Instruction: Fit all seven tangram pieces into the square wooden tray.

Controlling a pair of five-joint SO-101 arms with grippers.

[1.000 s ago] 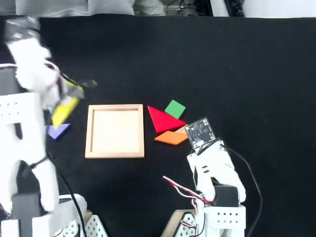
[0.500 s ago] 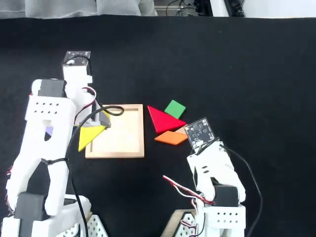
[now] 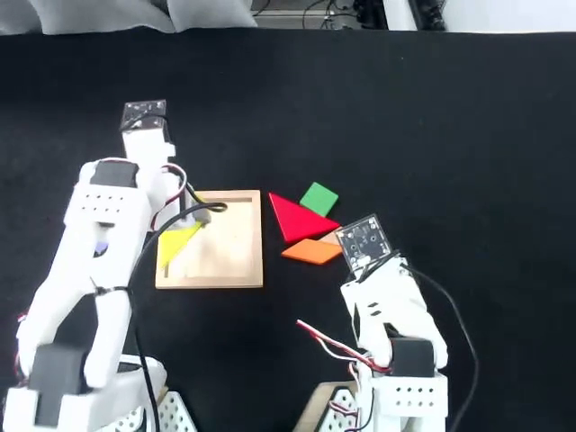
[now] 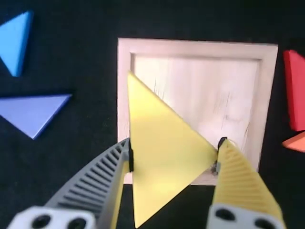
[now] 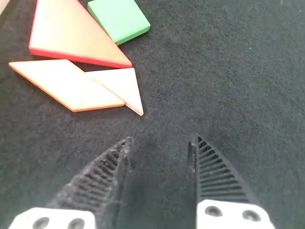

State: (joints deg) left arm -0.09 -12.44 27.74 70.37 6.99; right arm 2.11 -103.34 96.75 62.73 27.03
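Note:
My left gripper (image 4: 174, 155) is shut on a large yellow triangle (image 4: 162, 152), held over the near left part of the square wooden tray (image 4: 125, 52). From above, the yellow triangle (image 3: 176, 243) hangs over the tray (image 3: 254, 236) at its left rim. A red triangle (image 3: 295, 217), green square (image 3: 319, 198) and orange parallelogram (image 3: 311, 251) lie right of the tray. A pale triangle (image 5: 125, 87) touches the parallelogram (image 5: 66, 85). A blue triangle (image 4: 16, 42) and a violet-blue triangle (image 4: 33, 113) lie left of the tray. My right gripper (image 5: 161, 145) stands open over bare cloth near those pieces.
The table is covered with black cloth (image 3: 432, 135). Both arm bases stand at the near edge, with cables trailing beside them. Wide bare cloth lies to the right and at the back.
The left arm has swung in from the far left with the yellow triangle and now holds it over the tray's left side. The right arm has kept still.

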